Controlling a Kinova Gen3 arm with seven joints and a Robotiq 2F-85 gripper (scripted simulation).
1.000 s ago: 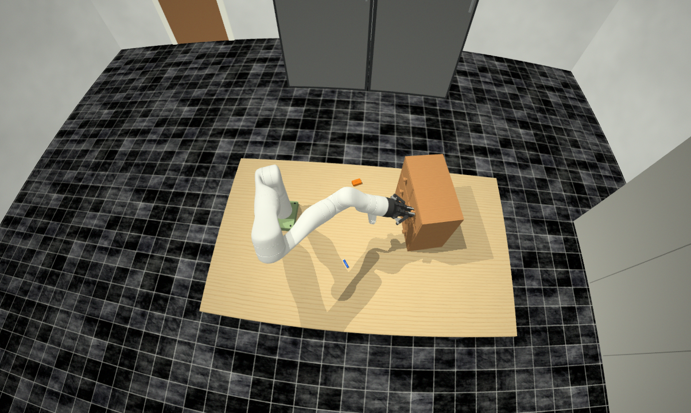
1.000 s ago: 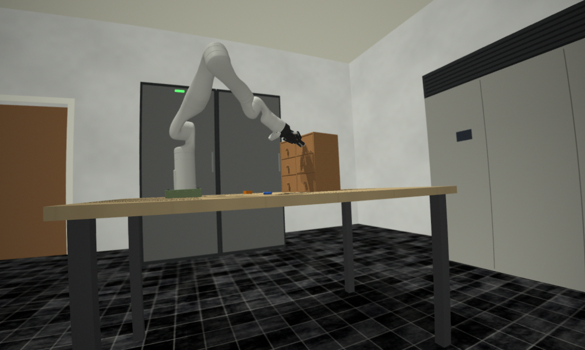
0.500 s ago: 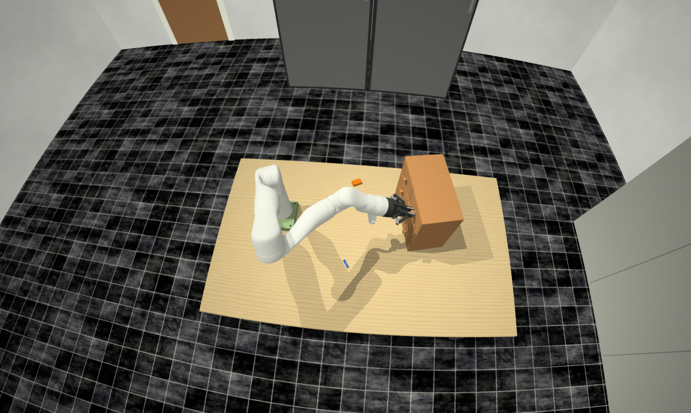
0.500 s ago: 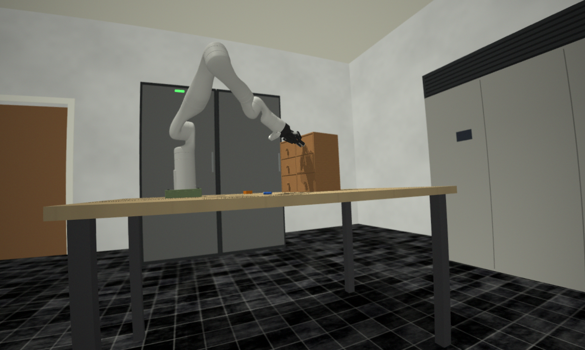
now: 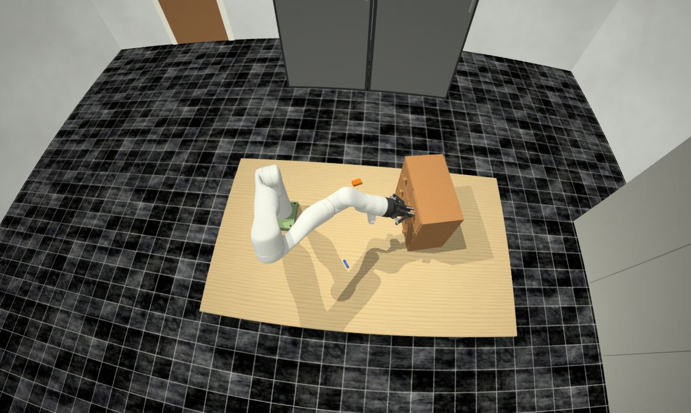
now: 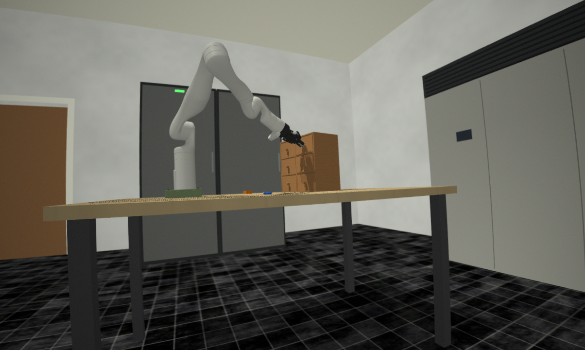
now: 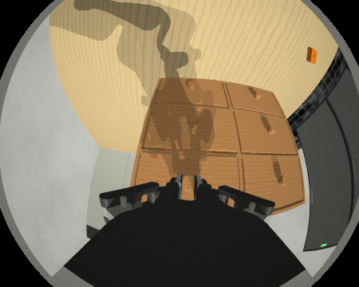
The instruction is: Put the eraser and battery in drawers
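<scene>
The small wooden chest (image 5: 433,190) (image 6: 325,161) (image 7: 254,127) stands at the table's right side, its drawer fronts facing the arm. All its drawers look pushed in. My gripper (image 5: 408,213) (image 6: 300,141) (image 7: 188,182) is at the top row and is shut on the handle of the right drawer. A small orange block (image 5: 356,182) (image 6: 247,191) (image 7: 312,54) lies on the table left of the chest, towards the back. A thin blue piece (image 5: 345,263) (image 6: 267,192) lies nearer the front. I cannot tell which is the eraser and which the battery.
The arm's green base (image 5: 289,215) (image 6: 182,192) stands on the wooden table (image 5: 440,308) (image 6: 242,204) at its left middle. Grey double doors and a brown door are behind the table, and tall cabinets are to the right.
</scene>
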